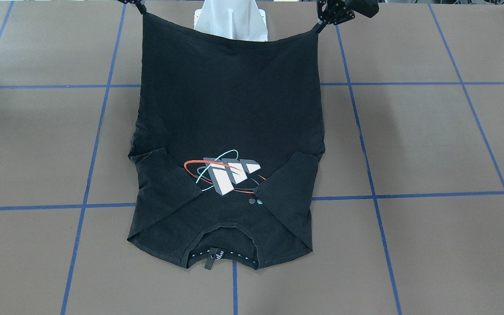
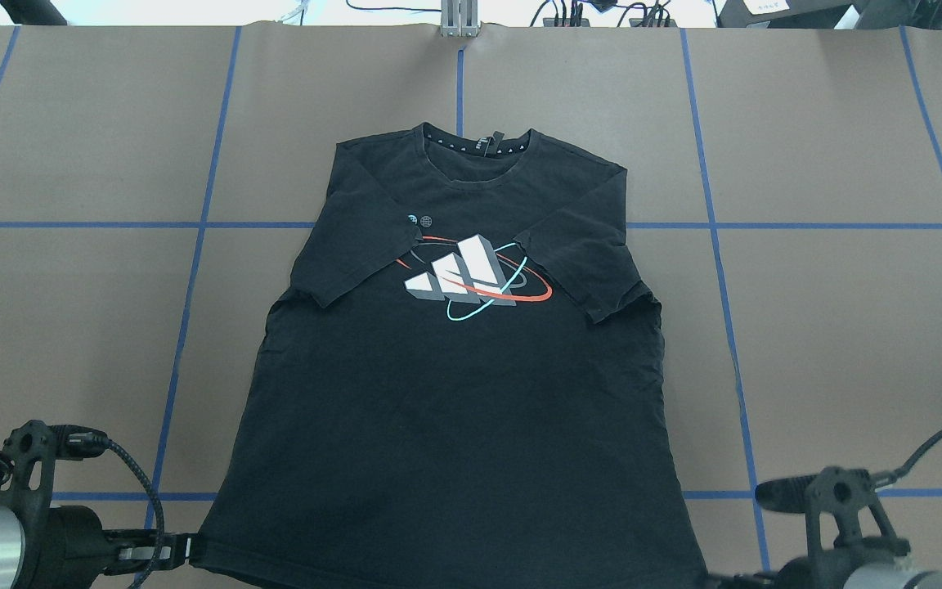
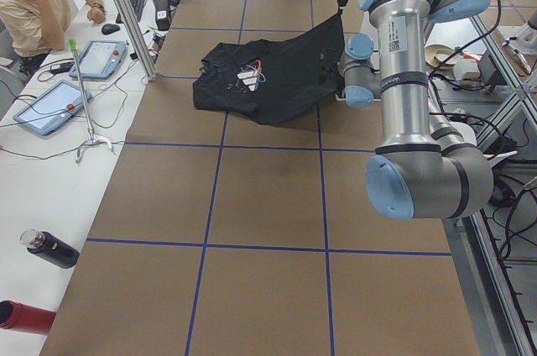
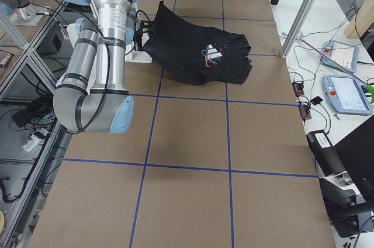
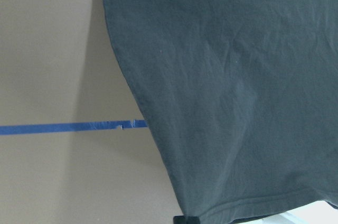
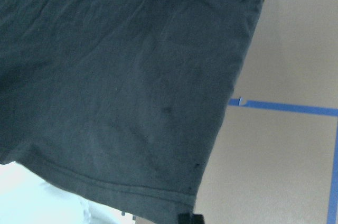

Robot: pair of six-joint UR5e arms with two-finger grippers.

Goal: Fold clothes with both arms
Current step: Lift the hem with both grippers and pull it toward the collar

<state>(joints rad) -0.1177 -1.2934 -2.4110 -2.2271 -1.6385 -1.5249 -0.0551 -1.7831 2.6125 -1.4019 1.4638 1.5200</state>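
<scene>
Brown bench is carrying a black T-shirt; left gripper and right gripper jaws are clenching its raised hem corners, probably needing an even sweep toward the far collar.

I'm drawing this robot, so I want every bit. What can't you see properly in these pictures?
Right hand: cut by the top edge in the front-facing view and by the bottom edge overhead.
Left hand: fingertips buried in the T-shirt hem corner.
Neck label: too small to read.
Wrist views: cloth fills them; only a dark fingertip speck shows.
T-shirt's back: underneath, hidden.
</scene>
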